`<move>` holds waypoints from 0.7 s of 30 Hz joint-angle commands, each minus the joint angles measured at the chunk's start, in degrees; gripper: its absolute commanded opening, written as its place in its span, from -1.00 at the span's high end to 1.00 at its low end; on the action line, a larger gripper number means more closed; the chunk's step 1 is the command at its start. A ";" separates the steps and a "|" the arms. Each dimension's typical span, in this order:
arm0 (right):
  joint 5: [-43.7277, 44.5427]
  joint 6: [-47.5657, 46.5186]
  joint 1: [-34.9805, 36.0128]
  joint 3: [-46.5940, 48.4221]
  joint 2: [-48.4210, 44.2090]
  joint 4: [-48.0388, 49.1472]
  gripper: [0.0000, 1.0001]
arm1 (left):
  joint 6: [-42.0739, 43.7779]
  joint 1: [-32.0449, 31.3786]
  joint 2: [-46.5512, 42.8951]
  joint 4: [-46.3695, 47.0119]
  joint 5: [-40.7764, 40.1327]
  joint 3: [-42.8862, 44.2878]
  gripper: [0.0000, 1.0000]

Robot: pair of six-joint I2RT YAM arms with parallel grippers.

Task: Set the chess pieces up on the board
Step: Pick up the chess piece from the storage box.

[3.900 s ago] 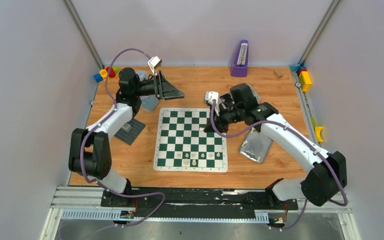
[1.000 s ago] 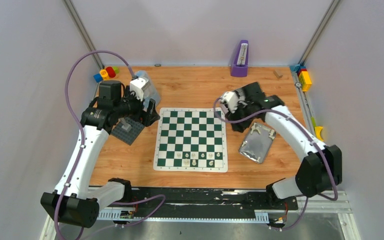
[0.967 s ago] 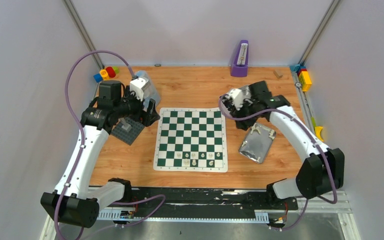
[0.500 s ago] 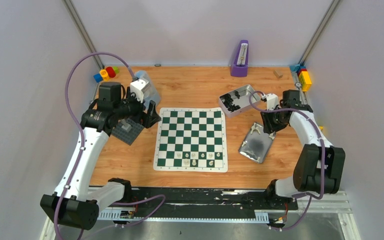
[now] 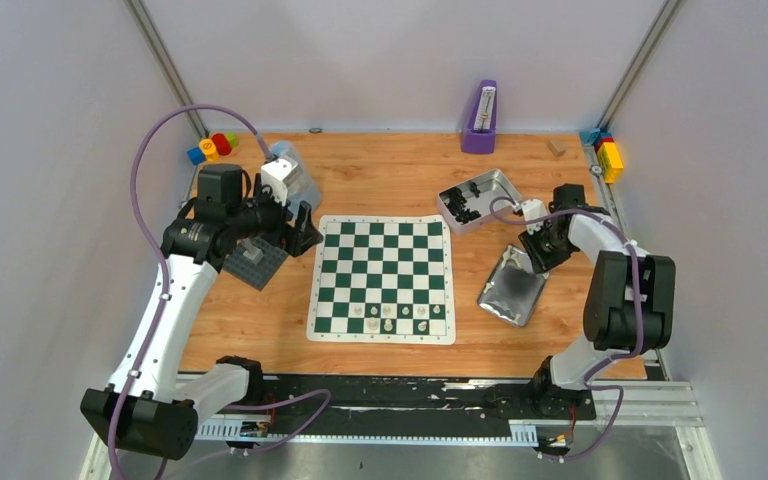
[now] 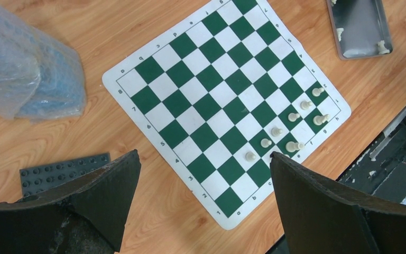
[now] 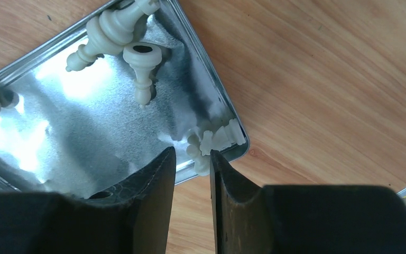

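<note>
The board (image 5: pixel 380 278) is lying flat on the wooden table (image 5: pixel 390 170). Its two nearest rows are carrying nine cream chess pieces (image 6: pixel 276 132), as far as the top view lets me count: six in one line and three on the edge row behind them.

Right of the board, a shallow silver tin tray (image 7: pixel 84 121) is holding at least five more cream pieces. One of them, a crowned piece (image 7: pixel 219 138), is lying tucked into the tray's corner against the rim. The right gripper (image 7: pixel 193 154) is reaching down at that corner. Its fingers are only narrowly apart, with the crowned piece's end between the tips; I cannot tell whether it is pinched.

Beyond the board's far right corner, an open tin (image 5: pixel 497 184) is holding dark pieces. The left gripper (image 6: pixel 203 154) is hovering just off the board's far left corner, spread wide and holding nothing.

Left of the board, a dark grey studded plate (image 6: pixel 63 170) and a crumpled plastic bag (image 6: pixel 26 69) are sitting. A purple metronome (image 5: pixel 480 118) is standing well beyond the board's far side.
</note>
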 commanded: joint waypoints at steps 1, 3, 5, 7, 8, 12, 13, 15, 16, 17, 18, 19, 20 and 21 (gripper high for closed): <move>3.25 -3.08 0.80 0.91 0.94 1.96 0.39 | 0.99 0.20 -0.69 1.72 1.13 -0.20 -1.00; 3.66 -3.41 0.98 0.79 1.29 2.26 0.40 | 0.95 0.26 -0.54 1.76 1.08 -0.20 -1.00; 3.93 -3.62 1.18 0.75 1.69 2.27 0.41 | 0.91 0.26 -0.51 1.78 1.09 -0.17 -1.00; 4.35 -3.80 1.46 0.51 2.02 2.35 0.44 | 0.94 0.27 -0.60 1.70 0.93 -0.20 -1.00; 4.60 -3.94 1.66 0.37 2.18 2.31 0.45 | 1.01 0.27 -0.67 1.69 0.86 -0.23 -1.00; 4.82 -4.00 2.25 0.17 2.69 2.44 0.48 | 1.09 0.27 -0.70 1.75 0.65 -0.22 -1.00; 4.92 -3.99 2.32 0.19 2.83 2.47 0.49 | 1.09 0.27 -0.70 1.76 0.63 -0.25 -1.00; 5.24 -3.99 2.43 0.15 3.23 2.58 0.54 | 1.09 0.27 -0.70 1.75 0.50 -0.22 -1.00; 5.36 -3.99 2.44 0.07 3.35 2.66 0.55 | 1.13 0.27 -0.70 1.77 0.50 -0.26 -1.00; 5.45 -3.99 2.48 0.05 3.46 2.71 0.57 | 1.12 0.27 -0.70 1.77 0.44 -0.22 -1.00; 5.52 -3.99 2.52 0.00 3.53 2.71 0.60 | 1.15 0.27 -0.70 1.78 0.43 -0.26 -1.00; 5.68 -3.99 2.57 -0.09 3.58 2.71 0.62 | 1.15 0.25 -0.70 1.73 0.42 -0.31 -1.00; 5.92 -4.06 2.67 -0.14 3.60 2.71 0.63 | 1.16 0.26 -0.70 1.74 0.42 -0.30 -1.00; 6.26 -4.13 2.70 -0.32 3.66 2.78 0.65 | 1.18 0.27 -0.70 1.76 0.40 -0.23 -1.00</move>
